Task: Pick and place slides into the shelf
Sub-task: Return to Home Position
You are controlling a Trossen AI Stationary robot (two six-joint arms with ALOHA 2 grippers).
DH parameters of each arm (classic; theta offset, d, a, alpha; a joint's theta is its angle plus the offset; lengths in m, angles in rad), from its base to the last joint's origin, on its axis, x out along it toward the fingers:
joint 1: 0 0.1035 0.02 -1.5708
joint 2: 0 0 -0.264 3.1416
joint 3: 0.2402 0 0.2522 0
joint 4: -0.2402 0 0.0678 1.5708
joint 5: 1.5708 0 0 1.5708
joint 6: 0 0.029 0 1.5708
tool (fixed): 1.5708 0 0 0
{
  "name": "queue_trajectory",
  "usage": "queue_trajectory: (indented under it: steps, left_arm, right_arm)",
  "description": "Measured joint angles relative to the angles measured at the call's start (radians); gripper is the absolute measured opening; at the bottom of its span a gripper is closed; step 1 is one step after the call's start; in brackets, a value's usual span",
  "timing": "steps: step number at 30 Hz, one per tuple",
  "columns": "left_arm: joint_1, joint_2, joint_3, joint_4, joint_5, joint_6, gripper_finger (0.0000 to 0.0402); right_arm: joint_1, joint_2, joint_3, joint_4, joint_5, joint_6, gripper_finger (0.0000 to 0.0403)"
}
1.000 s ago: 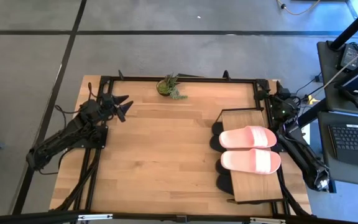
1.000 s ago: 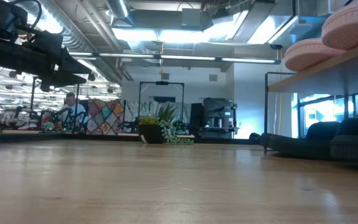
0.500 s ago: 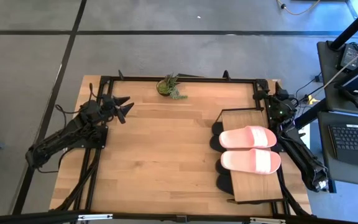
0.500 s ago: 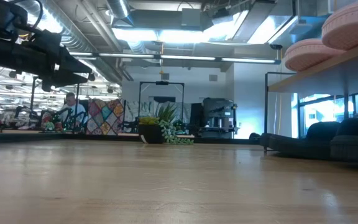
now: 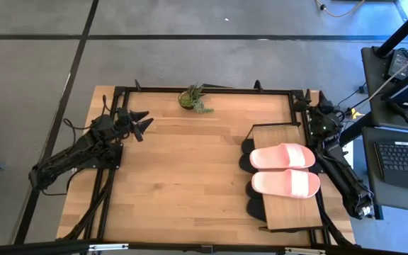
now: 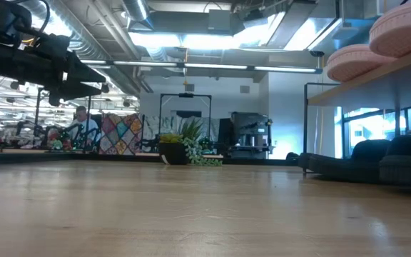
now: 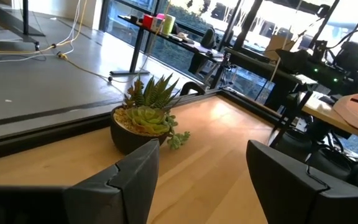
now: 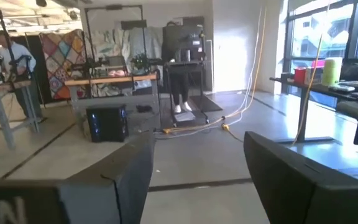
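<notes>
Two pink slides (image 5: 282,156) atop shelf (image 5: 273,134); black slides (image 5: 247,146) beneath.

The wooden tabletop (image 5: 183,177) is lit brightly and evenly from above in the high view, and shadows on it are kept soft and faint. In the low view, glare is thrown by the ceiling light panels (image 6: 191,39), against which the left arm (image 6: 27,61) is reduced to a dark silhouette. Daylight is admitted through tall windows (image 8: 328,43) in the right wrist view, and a pale sheen is laid across the tabletop in the left wrist view
</notes>
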Motion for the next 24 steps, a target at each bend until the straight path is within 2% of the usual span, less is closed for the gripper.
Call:
queue_trajectory:
  steps: [6, 12, 19, 24]
  left_arm:
    - [0.0, 0.0, 0.0, 0.0, 0.0, -0.001, 0.023]
    - [0.0, 0.0, 0.0, 0.0, 0.0, -0.001, 0.023]
    - [0.0, 0.0, 0.0, 0.0, -0.001, 0.0, 0.023]
    - [0.0, 0.0, 0.0, 0.0, -0.001, 0.0, 0.023]
  right_arm:
    - [-0.001, 0.0, 0.004, -0.088, 0.0, 0.097, 0.0247]
    - [-0.001, 0.0, 0.004, -0.069, 0.002, 0.045, 0.0247]
    - [0.0, 0.0, -0.002, -0.061, 0.051, -0.003, 0.0247]
    - [-0.001, 0.0, -0.035, -0.067, 0.028, 0.036, 0.0247]
